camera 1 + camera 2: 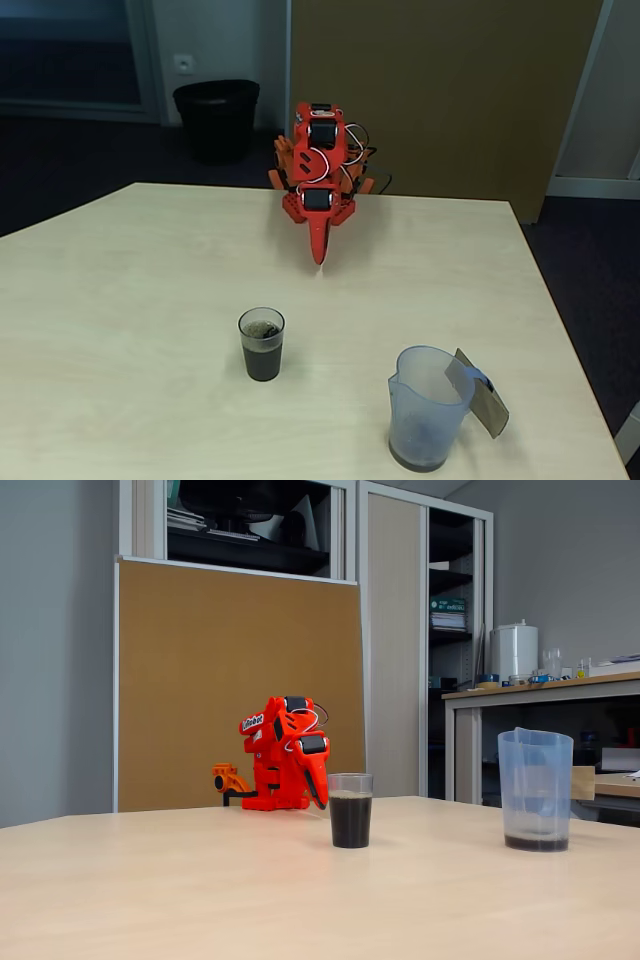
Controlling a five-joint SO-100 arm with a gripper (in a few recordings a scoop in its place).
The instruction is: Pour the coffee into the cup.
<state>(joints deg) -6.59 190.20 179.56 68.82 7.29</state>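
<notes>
- Most of the dark brown coffee point(350, 822) sits in the small clear tapering tumbler cup point(261, 344), filled over halfway, mid-table.
- Only a thin dark layer lies at the bottom of the larger translucent plastic jug with spout and handle point(430, 407), standing upright, well apart from the cup.
- Folded at the table's far edge, the orange arm's gripper point(319, 244) points down, holding nothing, fingers seemingly together.
- Pouring looks finished to me.
</notes>
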